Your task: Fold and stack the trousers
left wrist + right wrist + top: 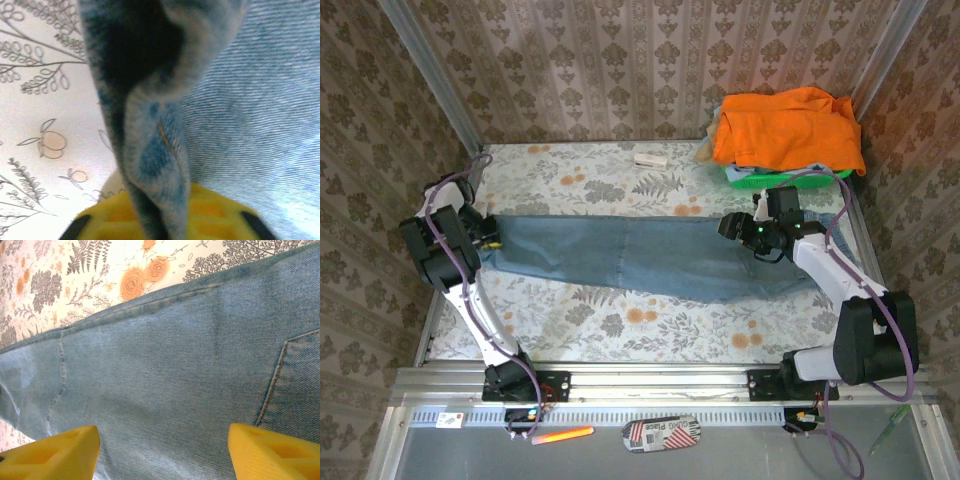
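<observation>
— Two small things lay nearest, below the ribbed metal rail: a slim orange pen and a flat oval case with stripes. What was beyond?

— A smooth floral tablecloth, with the trousers stretched flat across its middle, leg ends to the left and waist to the right. They were faded mid-blue denim in a diagonal twill, paler along the legs (the left wrist view caught one rust-coloured thread).

— And the grippers?

— The left gripper was clamped on a thick folded ridge at the leg end, pinched between its yellow fingers. The right gripper had its jaws apart over the seat, its ridged yellow pads flanking plain denim beside a stitched pocket seam. It hung clear of the cloth.

— Farthest?

— A crumpled orange garment, heaped on something green in the back right corner.
</observation>
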Available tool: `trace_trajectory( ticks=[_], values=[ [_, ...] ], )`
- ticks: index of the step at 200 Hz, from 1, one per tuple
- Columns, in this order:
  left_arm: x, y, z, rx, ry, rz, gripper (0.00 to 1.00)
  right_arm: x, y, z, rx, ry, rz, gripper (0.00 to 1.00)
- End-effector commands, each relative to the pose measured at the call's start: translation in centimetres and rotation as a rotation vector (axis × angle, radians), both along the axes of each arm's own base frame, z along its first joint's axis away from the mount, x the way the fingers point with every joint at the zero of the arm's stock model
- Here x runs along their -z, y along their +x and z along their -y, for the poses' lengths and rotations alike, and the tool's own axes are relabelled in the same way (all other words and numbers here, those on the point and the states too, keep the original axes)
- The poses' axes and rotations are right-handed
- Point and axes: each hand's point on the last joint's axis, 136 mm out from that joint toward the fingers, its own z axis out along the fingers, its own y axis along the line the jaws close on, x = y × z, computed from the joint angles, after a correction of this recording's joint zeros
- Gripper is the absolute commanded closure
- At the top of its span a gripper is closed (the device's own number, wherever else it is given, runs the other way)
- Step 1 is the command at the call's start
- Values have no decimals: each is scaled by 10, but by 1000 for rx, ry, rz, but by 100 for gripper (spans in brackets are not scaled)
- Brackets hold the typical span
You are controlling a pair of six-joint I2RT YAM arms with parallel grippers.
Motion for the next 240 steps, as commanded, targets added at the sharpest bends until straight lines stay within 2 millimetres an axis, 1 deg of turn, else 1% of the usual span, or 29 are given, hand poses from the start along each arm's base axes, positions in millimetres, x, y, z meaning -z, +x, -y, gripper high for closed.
trace_trajectory(
  ticks=[1,15,27,47,64,76,85,105,124,150,166,174,189,215,240],
  values=[
    [25,-24,12,1,-48,-113,100,-7,-2,4,7,-15,36,30],
    [17,-23,12,-2,-34,-99,100,-8,-3,6,11,-15,42,30],
    [4,-20,10,-13,-18,-73,100,-10,-3,7,14,-13,47,30],
    [-34,-12,12,-58,-9,25,100,-12,-2,7,15,-12,51,30],
    [-68,-8,13,-143,-4,114,100,-11,-1,7,17,-9,51,31],
    [-87,-7,25,-156,-25,170,100,-11,-1,7,18,-7,52,31],
    [-97,-9,33,-145,-5,179,100,-12,-1,6,17,-6,53,31],
    [-109,-11,62,-89,-22,177,100,-10,-2,6,20,-3,53,32],
    [-120,-15,101,-60,-134,191,100,-7,-3,7,21,-3,47,33],
    [-149,-21,148,-11,-188,239,100,0,-3,8,27,-11,30,33],
    [-168,-20,179,-9,-292,292,100,8,-2,8,29,-13,6,33],
    [-173,-20,193,-12,-330,299,100,13,-2,9,33,-18,-5,33],
    [-185,-24,224,34,-370,313,100,19,-4,11,40,-31,-24,33],
    [-197,-31,282,112,-467,330,100,28,-5,12,48,-38,-44,33],
    [-198,-40,331,162,-517,329,100,34,-8,15,56,-53,-60,33]
  ],
)
